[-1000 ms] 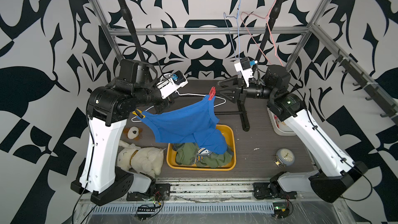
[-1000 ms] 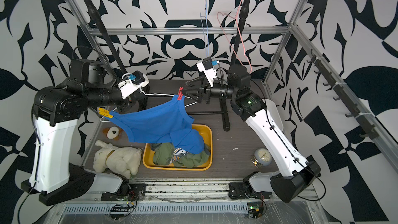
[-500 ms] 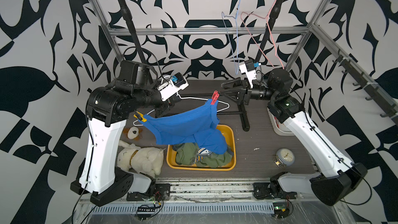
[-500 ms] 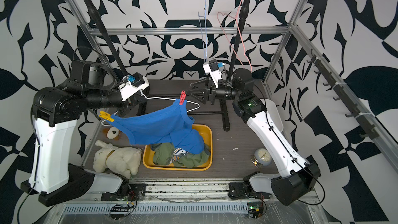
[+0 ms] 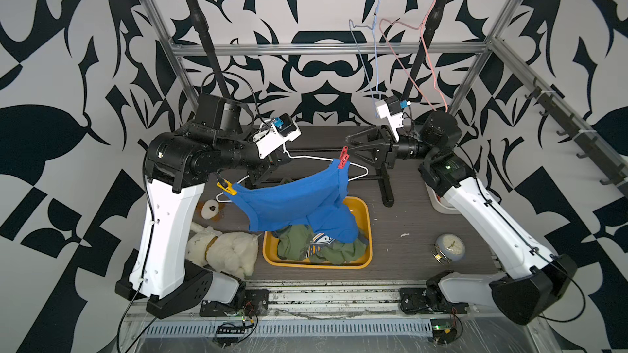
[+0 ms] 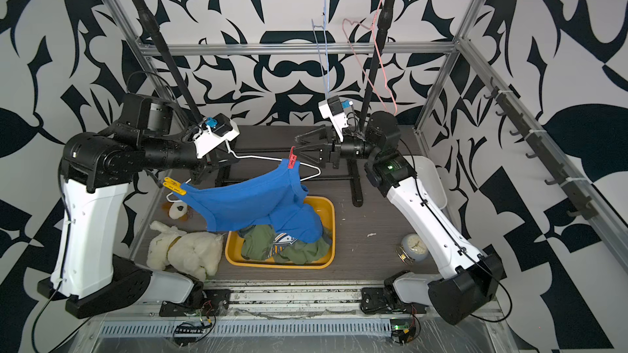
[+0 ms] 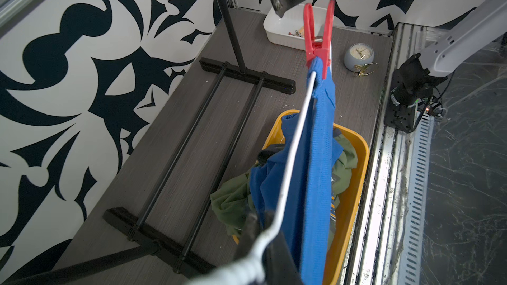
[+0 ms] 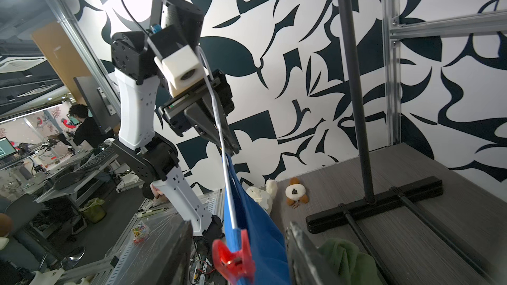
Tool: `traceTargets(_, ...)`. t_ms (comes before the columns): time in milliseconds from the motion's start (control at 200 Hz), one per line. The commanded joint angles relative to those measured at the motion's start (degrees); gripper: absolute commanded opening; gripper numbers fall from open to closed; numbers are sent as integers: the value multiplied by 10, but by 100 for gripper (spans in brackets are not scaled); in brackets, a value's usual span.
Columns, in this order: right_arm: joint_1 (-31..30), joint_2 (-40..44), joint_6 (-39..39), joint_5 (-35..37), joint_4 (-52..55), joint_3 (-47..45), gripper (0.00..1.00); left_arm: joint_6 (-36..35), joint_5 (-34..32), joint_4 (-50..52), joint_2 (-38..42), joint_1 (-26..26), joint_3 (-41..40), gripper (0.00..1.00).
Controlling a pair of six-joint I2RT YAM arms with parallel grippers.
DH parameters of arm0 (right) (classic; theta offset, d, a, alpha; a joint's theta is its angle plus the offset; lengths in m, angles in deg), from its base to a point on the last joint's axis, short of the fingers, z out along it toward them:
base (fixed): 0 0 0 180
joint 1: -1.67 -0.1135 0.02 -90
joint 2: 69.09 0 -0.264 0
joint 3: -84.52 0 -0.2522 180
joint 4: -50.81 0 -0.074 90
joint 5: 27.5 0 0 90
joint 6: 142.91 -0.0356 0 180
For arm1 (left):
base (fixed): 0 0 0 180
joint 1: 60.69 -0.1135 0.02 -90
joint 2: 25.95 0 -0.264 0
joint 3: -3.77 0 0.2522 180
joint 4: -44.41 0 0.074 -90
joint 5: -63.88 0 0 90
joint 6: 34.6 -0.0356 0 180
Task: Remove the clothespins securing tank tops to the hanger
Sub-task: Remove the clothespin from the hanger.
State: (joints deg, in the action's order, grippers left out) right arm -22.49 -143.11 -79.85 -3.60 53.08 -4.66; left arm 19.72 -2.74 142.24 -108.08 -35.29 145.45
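Red clothespin (image 5: 343, 157), clipping blue tank top (image 5: 292, 202) to hanger (image 7: 299, 132), has drifted toward right gripper (image 5: 352, 148), whose spread fingers flank its tails; left gripper (image 8: 226, 148) fingers pinch hanger neck; squeeze squarely, then lift clear.

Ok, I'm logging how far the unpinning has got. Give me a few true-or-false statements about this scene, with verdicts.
1. The left gripper is shut on the white hanger. True.
2. The red clothespin is off the blue tank top. False: it clips the top to the hanger.
3. The right gripper is shut on the red clothespin. False: its jaws stand open on either side of the pin.
4. A yellow clothespin clips the tank top's other end. True.
5. The yellow tub is empty. False: olive green tops lie in it.
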Motion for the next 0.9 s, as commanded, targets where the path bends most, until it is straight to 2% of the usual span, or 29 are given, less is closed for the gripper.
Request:
traceTargets(0, -4, 22, -11, -13, -39, -5, 55, 8, 25, 1, -3, 3, 13, 0)
traceTargets(540, -18, 5, -7, -19, -28, 6, 51, 8, 29, 2, -4, 4, 20, 0)
traceTargets(655, -20, 2, -8, -24, -25, 5, 47, 7, 29, 2, -6, 5, 23, 0)
traceTargets(895, -22, 4, -6, -24, -23, 3, 29, 8, 28, 1, -8, 7, 23, 0)
